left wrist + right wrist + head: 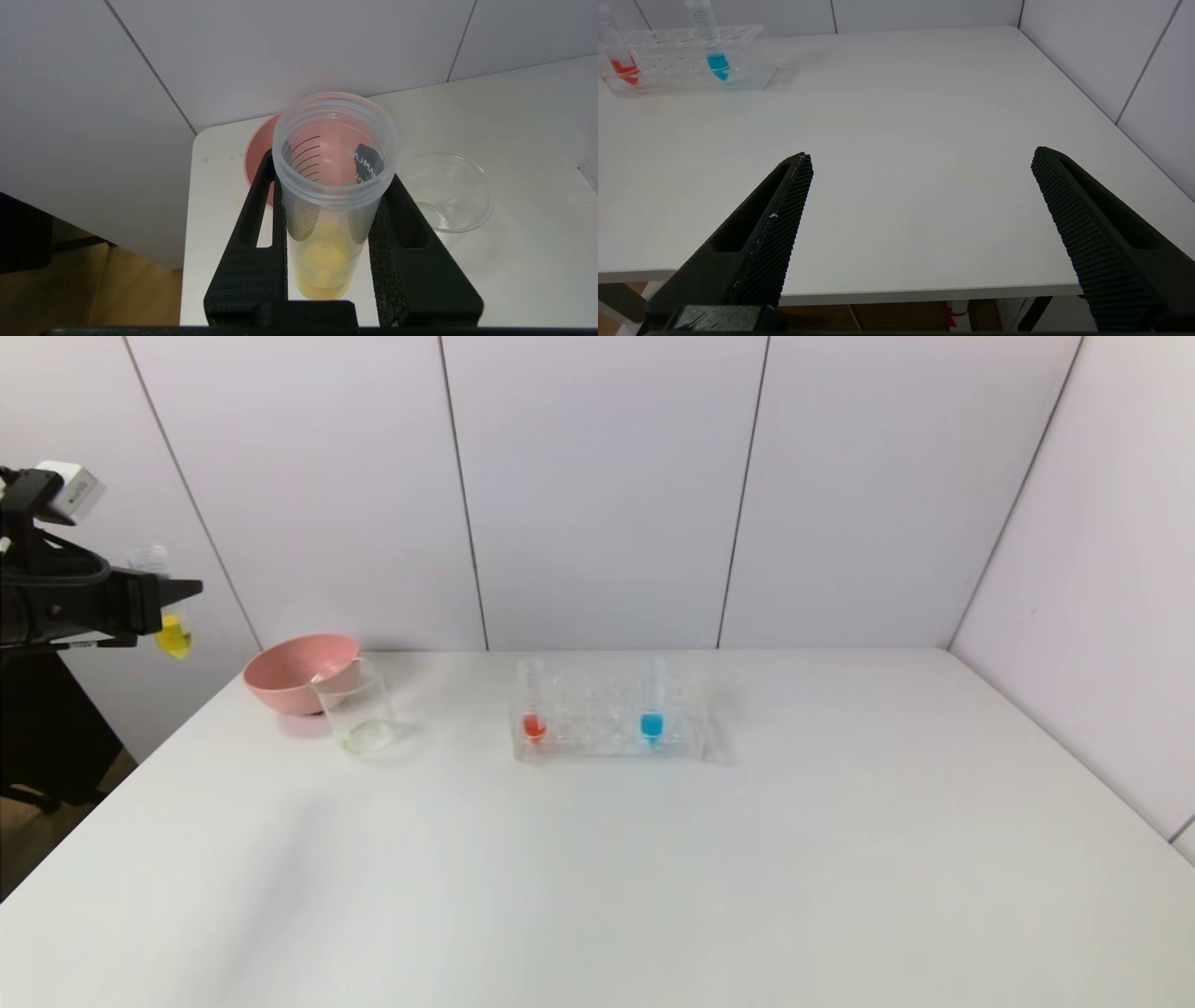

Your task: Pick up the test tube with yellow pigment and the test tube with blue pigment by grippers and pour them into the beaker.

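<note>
My left gripper [173, 602] is high at the far left, beyond the table's left edge, shut on the test tube with yellow pigment [174, 635]. In the left wrist view the tube [327, 233] stands upright between the jaws of that gripper [331, 172], mouth open, with yellow liquid at its bottom. The beaker [359, 709] stands on the table to the right of and below the gripper and also shows in the left wrist view [448, 191]. The test tube with blue pigment [652, 709] stands in the clear rack [597, 747]. My right gripper [922, 156] is open and empty above the table's near edge.
A pink bowl [294, 672] sits just behind and left of the beaker, touching or nearly touching it. A red-tinted tube [533, 705] stands at the rack's left end. The white table [653, 877] is bounded by walls at the back and right.
</note>
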Motion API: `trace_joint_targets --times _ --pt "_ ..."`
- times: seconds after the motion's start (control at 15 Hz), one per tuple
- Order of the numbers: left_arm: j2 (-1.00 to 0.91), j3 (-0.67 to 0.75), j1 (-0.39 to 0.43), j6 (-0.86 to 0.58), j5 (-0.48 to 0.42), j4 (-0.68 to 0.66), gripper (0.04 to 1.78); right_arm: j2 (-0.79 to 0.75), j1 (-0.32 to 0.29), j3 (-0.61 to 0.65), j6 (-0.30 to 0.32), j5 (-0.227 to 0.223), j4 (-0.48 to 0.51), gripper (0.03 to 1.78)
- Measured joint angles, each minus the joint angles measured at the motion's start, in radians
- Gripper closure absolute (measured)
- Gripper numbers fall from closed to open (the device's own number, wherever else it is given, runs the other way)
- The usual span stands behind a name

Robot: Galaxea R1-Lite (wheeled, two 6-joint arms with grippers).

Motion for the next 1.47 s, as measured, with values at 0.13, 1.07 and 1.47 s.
trace_joint_targets --times 0.13,1.07,1.47 --pt "0.04 -0.017 -0.016 0.015 -0.048 0.009 1.32 0.0 0.0 0.0 0.0 0.0 0.0 0.1" --pt "0.321 -0.7 -0.049 0.956 -0.162 0.949 1.32 0.0 0.0 0.0 0.0 0.0 0.0 0.1" --pt "0.394 -0.737 -0.083 1.188 -0.138 0.934 1.32 0.0 0.0 0.0 0.0 0.0 0.0 0.1"
